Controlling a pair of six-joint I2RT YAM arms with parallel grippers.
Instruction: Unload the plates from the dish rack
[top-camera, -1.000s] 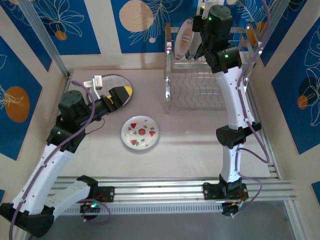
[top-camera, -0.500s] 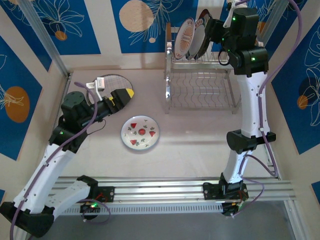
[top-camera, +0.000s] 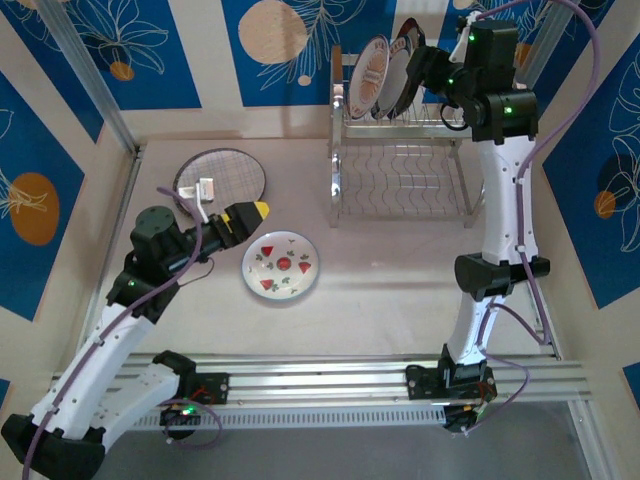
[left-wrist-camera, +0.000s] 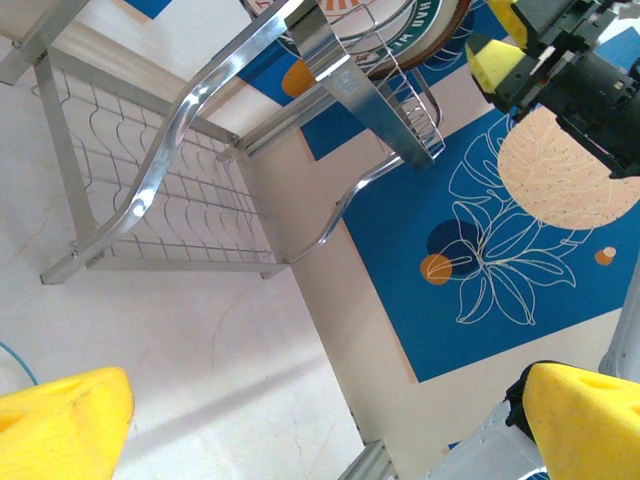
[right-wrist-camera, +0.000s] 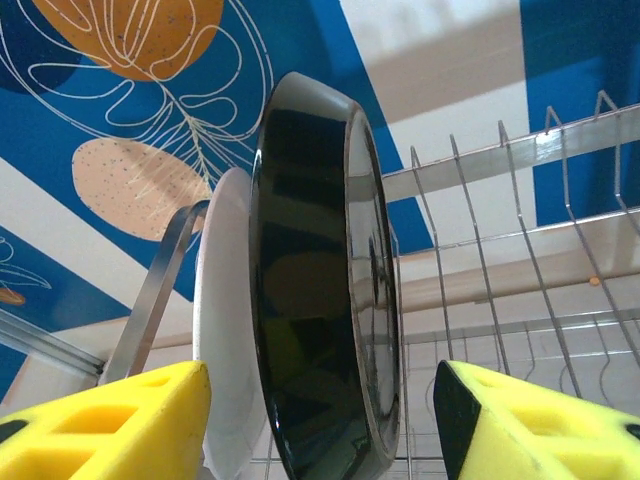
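The chrome dish rack (top-camera: 400, 182) stands at the back of the table. Its upper tier holds a sunburst plate (top-camera: 372, 78) and a dark glossy plate (top-camera: 403, 72), both on edge. My right gripper (top-camera: 413, 80) is open at the rack's right end. In the right wrist view its yellow fingers (right-wrist-camera: 100, 425) straddle the dark plate (right-wrist-camera: 320, 300), and a white plate (right-wrist-camera: 225, 330) stands just behind that one. A plaid plate (top-camera: 222, 175) and a strawberry plate (top-camera: 281, 264) lie flat on the table. My left gripper (top-camera: 232, 203) hovers open between them, holding nothing.
The rack's wavy lower shelf (left-wrist-camera: 150, 200) and upright legs (top-camera: 336, 170) face the left gripper. Blue patterned walls (top-camera: 60, 150) close in the back and both sides. An aluminium rail (top-camera: 330, 380) runs along the near edge.
The right arm swung from above the rack to its right end and its jaws opened around the dark plate. The left gripper drew back off the plaid plate toward the near side.
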